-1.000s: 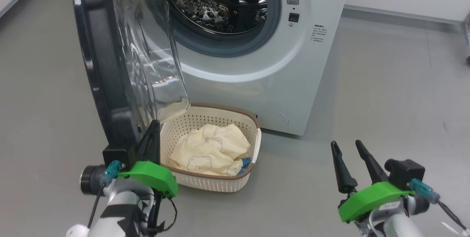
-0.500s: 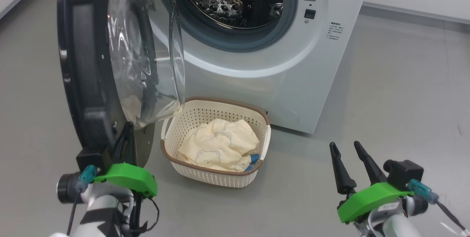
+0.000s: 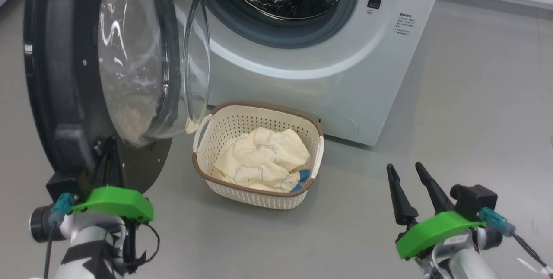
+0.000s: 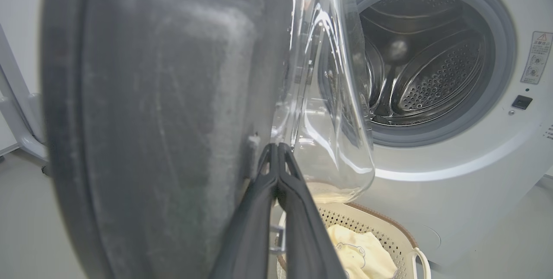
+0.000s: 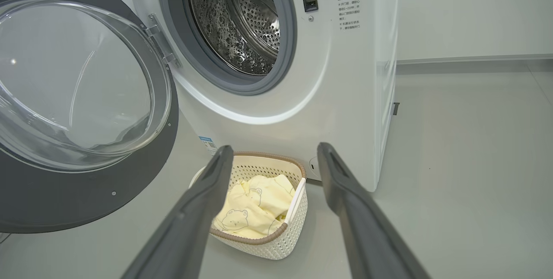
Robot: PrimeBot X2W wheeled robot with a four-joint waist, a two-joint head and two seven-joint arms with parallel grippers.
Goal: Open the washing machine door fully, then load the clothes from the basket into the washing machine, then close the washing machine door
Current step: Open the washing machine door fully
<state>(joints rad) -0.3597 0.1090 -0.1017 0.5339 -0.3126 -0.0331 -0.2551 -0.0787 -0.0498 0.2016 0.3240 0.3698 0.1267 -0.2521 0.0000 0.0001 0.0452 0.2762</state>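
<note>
My left pincer [image 4: 276, 148], tips together, sits at the wide-open washing machine door [image 4: 151, 119], my right pincer [image 3: 408, 170] gapes apart, and the clothes [image 3: 259, 160] lie in the basket [image 3: 259, 198], so loading and closing remain.

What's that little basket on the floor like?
The basket is small cream-white plastic dotted with holes, a rounded rectangle with a brown rim band and white side handles. It stands upright on the grey floor in front of the washing machine, beside the open door. Yellow bear-print clothes lie inside.
</note>
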